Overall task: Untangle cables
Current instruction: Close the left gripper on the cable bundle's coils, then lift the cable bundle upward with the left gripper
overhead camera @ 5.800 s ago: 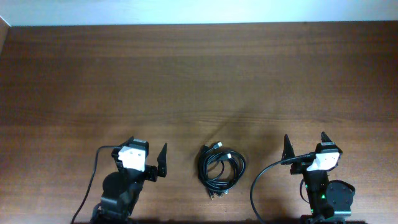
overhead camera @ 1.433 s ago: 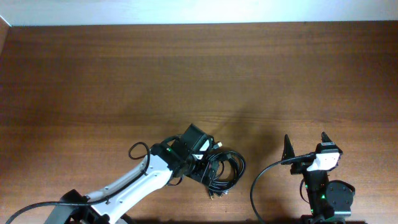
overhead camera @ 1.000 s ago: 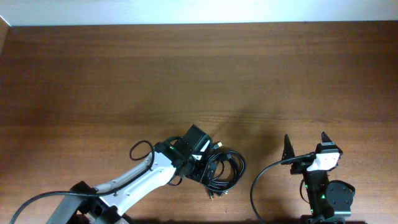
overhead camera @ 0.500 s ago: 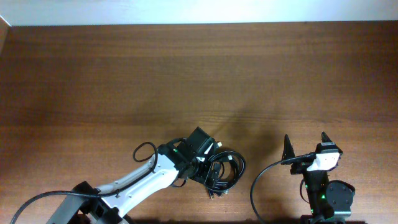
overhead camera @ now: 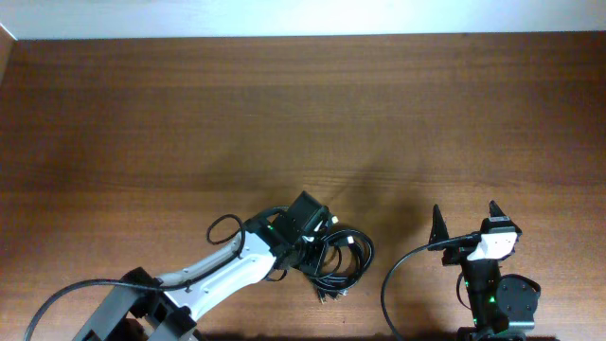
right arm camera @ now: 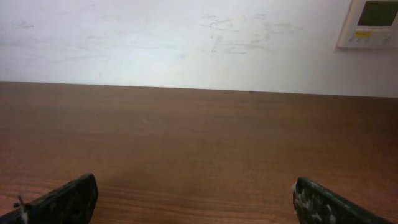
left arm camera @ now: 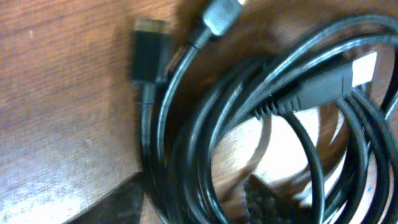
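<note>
The left claw (left arm camera: 196, 208), black-fingered on its white arm, sits low on the near-left edge of the coil of thin black cables (left arm camera: 205, 124). In the wrist view its two dark fingertips (left arm camera: 109, 202) stand part-way apart at the bottom of the frame with several strands between them. Whether the pads actually pinch those strands I cannot tell. The strands at the jaws run from 12 to 6 o'clock, and a small black rectangular plug (left arm camera: 149, 56) lies at 11 o'clock on the dark brown wooden table (overhead camera: 284, 114). From overhead, the rest of the loose, roughly round coil (overhead camera: 343, 258) spreads toward 3 o'clock from the left claw (overhead camera: 308, 244), with connector ends poking out at 12 and 6 o'clock. The right claw (overhead camera: 464, 220) is parked well apart at 3 o'clock of the coil, jaws spread wide and empty. The left arm is plainly the nearer, so in my judgement any first pull would go toward 9 o'clock, away from the bundle.
</note>
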### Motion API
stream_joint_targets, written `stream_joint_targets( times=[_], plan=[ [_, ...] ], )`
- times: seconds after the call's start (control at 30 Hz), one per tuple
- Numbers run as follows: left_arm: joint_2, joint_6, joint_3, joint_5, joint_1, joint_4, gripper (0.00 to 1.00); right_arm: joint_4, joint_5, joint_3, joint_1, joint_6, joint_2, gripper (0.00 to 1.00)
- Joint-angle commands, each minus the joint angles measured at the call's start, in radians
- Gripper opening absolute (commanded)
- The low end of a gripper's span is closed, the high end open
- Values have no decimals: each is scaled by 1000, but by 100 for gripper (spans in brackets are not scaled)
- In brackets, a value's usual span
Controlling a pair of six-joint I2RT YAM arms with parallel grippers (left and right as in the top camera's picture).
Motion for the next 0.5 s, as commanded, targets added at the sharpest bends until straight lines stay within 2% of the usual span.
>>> stream_joint_targets(
  times=[0.0, 0.1, 0.3, 0.47],
  plan=[
    [11, -2, 2, -7, -5, 35, 43, -7, 12, -5, 8, 0, -8, 99],
    [15, -2, 2, -8, -5, 35, 34, -7, 12, -5, 8, 0, -8, 99],
    [83, -2, 2, -22, -5, 50, 7, -7, 12, -5, 8, 0, -8, 99],
    [97, -1, 2, -23, -5, 61, 0, -7, 12, -5, 8, 0, -8, 99]
  ],
)
